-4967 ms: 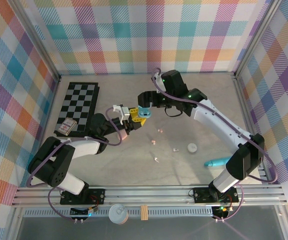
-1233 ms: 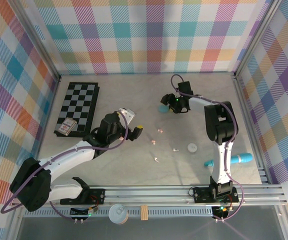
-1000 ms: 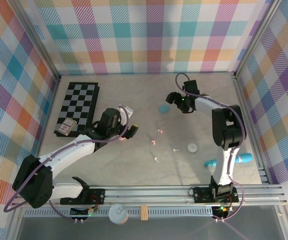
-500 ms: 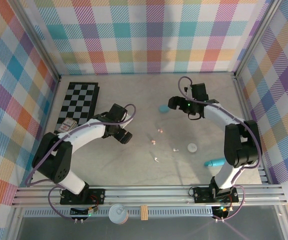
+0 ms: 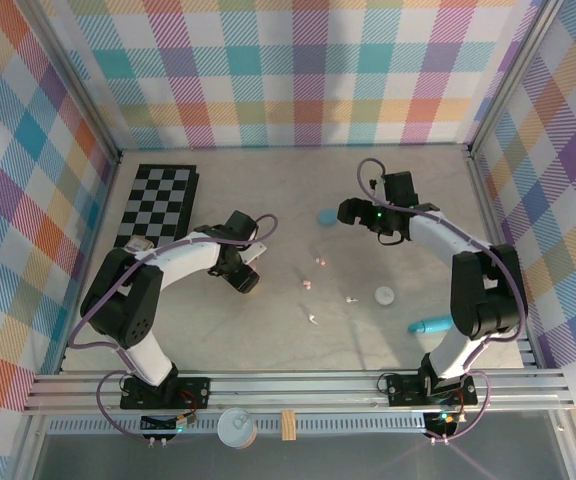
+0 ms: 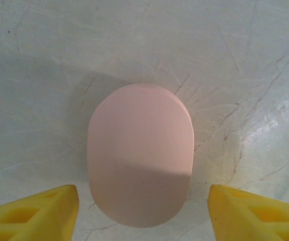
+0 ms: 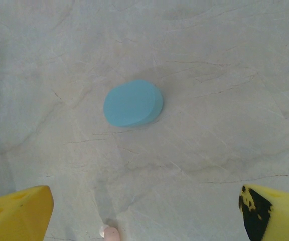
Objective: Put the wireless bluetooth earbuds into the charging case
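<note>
- Left gripper (image 6: 144,213): part open, holding nothing. The near end of the pink case (image 6: 139,155) lies flat on the bench (image 6: 245,60) between the jaws, clear of both.
- Right gripper (image 7: 144,216): wide open, empty. The blue case (image 7: 133,103) lies ahead, well apart.
- Earbuds (image 5: 307,284): loose on the bench between the arms.

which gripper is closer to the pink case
Left. The left gripper hangs over the pink case, a finger either side; the right gripper is far off, by the blue case.
</note>
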Tool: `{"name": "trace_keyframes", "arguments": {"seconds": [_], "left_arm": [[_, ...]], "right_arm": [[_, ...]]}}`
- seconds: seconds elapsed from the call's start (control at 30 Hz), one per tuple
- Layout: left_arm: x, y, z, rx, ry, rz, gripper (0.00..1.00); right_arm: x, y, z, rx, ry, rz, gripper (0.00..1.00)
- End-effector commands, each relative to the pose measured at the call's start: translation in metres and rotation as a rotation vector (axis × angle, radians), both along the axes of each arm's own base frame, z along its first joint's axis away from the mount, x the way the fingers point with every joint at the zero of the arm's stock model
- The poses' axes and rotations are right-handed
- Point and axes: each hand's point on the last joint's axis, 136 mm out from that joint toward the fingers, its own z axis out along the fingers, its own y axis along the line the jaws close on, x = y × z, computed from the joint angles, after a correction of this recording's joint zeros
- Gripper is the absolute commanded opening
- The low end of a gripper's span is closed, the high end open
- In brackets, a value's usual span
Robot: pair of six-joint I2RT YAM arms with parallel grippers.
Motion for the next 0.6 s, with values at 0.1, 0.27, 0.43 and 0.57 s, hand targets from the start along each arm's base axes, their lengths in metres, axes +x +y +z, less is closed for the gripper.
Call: {"name": "trace_keyframes", "arguments": {"seconds": [0.1, 0.27, 0.43, 0.57], "left_arm": [[0.003, -0.008, -0.001, -0.036, 0.022, -0.009, 0.59], [0.003, -0.01, -0.001, -0.045, 0.025, -0.014, 0.47], [0.006, -0.01, 0.005, -0.058, -0.009, -0.008, 0.4], [0.01, -0.012, 0.017, -0.079, -0.058, -0.012, 0.38]], "right_arm": [[-0.006, 0.001, 0.012, 0.007, -0.025, 0.011, 0.95], [-0.008, 0.002, 0.014, 0.015, -0.024, 0.008, 0.95], [-0.013, 0.004, 0.026, 0.049, -0.037, 0.01, 0.94], [-0.022, 0.008, 0.038, 0.087, -0.045, 0.027, 0.94]]}}
